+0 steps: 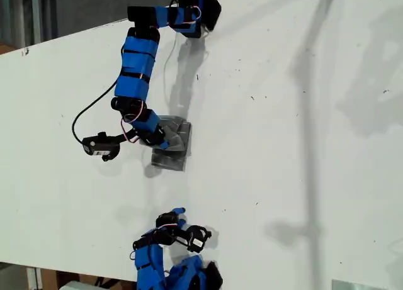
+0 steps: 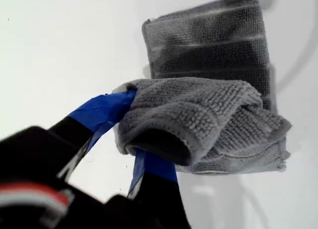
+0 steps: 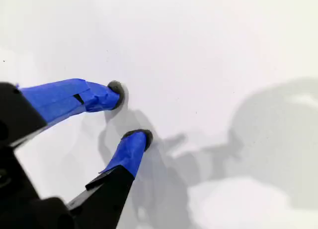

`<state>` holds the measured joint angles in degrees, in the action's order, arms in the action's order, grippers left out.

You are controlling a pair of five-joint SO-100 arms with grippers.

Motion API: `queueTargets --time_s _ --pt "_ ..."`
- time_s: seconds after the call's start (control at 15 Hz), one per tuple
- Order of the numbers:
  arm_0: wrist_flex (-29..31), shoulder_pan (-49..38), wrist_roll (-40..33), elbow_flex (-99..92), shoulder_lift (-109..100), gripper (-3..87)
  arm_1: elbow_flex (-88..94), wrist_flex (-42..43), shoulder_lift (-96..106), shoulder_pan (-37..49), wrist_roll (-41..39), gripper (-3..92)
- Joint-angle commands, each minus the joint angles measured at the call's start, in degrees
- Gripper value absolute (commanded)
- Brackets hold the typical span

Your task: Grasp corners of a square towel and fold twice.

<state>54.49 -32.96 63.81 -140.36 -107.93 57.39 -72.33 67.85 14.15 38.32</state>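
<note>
White surface (image 1: 302, 145), towel (image 1: 174, 143) folded small near middle. You see my first gripper (image 2: 133, 139) with fingers (image 2: 102, 111) clamped on bunched upper layer of towel, lifted off striped lower fold. My second gripper (image 3: 130, 114) fingers apart, holding nothing, just above bare surface, well apart from towel.

No readable txt, labels or nos. anywhere.
</note>
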Motion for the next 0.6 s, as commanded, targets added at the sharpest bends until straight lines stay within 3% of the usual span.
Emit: queueTargets --time_s 0.0,0.2,0.4,0.53 --pt "-0.35 -1.67 0.7 0.26 -1.14 15.5 -1.58 2.9 1.32 1.49 -1.05 -0.2" --pt "-0.35 -1.76 0.62 0.26 -1.14 15.5 -0.53 8.88 1.14 3.78 -1.93 32.3" --pt "-0.26 -1.76 0.53 0.18 -1.14 15.5 -1.49 8.7 7.56 9.32 -2.72 37.3" --pt "-0.26 -1.85 0.35 0.18 -1.14 15.5 14.24 7.03 21.09 8.96 -0.88 37.1"
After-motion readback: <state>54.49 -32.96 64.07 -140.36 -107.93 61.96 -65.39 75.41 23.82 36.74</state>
